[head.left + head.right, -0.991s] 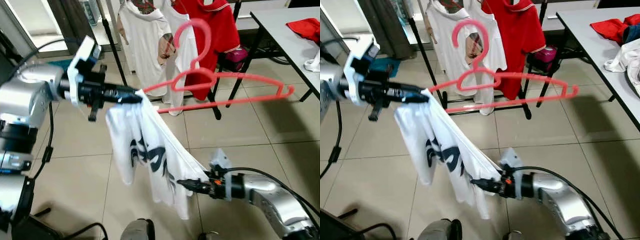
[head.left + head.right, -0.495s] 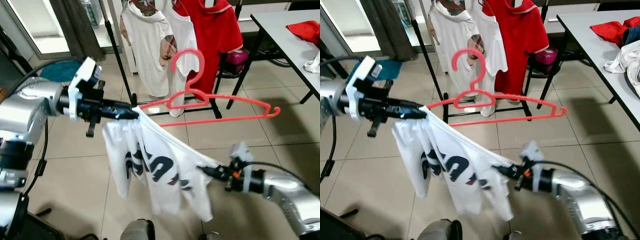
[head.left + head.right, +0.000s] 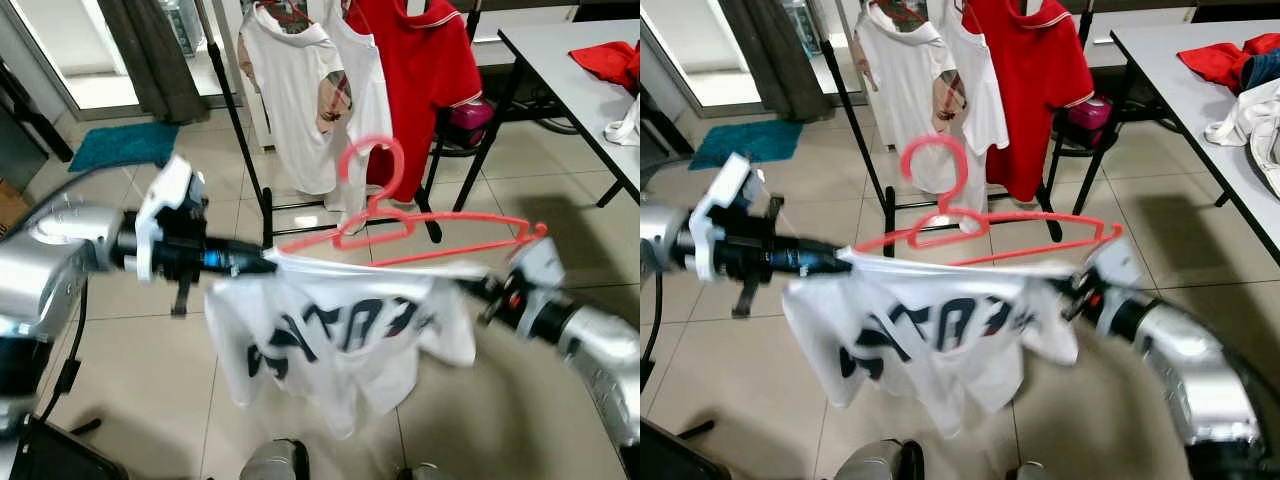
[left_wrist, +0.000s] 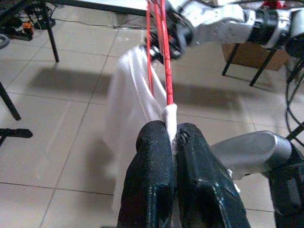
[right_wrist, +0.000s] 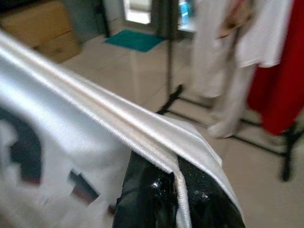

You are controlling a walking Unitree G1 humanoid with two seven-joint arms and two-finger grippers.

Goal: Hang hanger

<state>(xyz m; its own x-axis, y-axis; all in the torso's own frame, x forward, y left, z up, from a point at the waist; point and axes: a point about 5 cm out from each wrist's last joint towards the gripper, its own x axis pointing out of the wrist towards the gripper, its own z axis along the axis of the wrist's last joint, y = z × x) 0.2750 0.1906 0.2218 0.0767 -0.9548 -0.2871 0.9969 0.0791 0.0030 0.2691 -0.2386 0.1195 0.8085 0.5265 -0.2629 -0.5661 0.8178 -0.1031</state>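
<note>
In the last second I've swung my right gripper [image 3: 478, 290] up and out, so the white printed T-shirt [image 3: 340, 335] now stretches flat between both arms instead of drooping. My left gripper [image 4: 172, 137] is clamped on the shirt edge and the pink hanger [image 3: 400, 215] end; the right pinches the far hem. The clothes rack [image 3: 235, 110] stands ahead, but next my right gripper brings the shirt's edge to the hanger's free end.

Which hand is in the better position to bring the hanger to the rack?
Left, probably. The left hand pinches the hanger end together with the shirt, and sits nearer the rack. The right hand grips only shirt fabric.
</note>
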